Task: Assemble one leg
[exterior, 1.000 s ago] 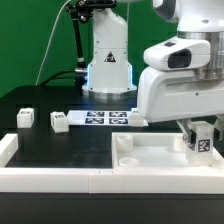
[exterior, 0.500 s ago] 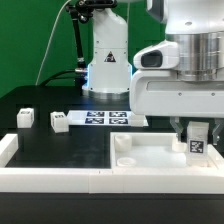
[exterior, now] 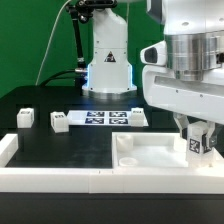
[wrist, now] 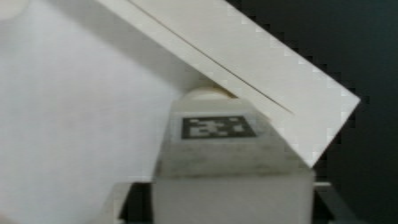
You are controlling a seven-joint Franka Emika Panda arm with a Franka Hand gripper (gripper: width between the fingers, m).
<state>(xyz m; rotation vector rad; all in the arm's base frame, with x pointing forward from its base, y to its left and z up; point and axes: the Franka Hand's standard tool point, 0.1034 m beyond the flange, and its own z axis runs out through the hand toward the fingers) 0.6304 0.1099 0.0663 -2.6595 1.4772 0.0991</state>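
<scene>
Exterior view, near to far: white raised rim (exterior: 50,178) runs along the table's front edge. Behind it, large white recessed slab with corner holes (exterior: 150,155) lies flat at the exterior view's right. Two-finger gripper (exterior: 198,141) is down over the slab's right end, fingers narrow and clamped on the small white plastic leg with black-and-white tag (exterior: 197,143), slightly tilted, held at the slab's surface; cannot tell if touching. Further back, three loose small white blocks (exterior: 25,118) (exterior: 59,121), then flat white marker board (exterior: 108,118). Wrist view: leg (wrist: 221,140) against the slab's angled edge (wrist: 267,70)
</scene>
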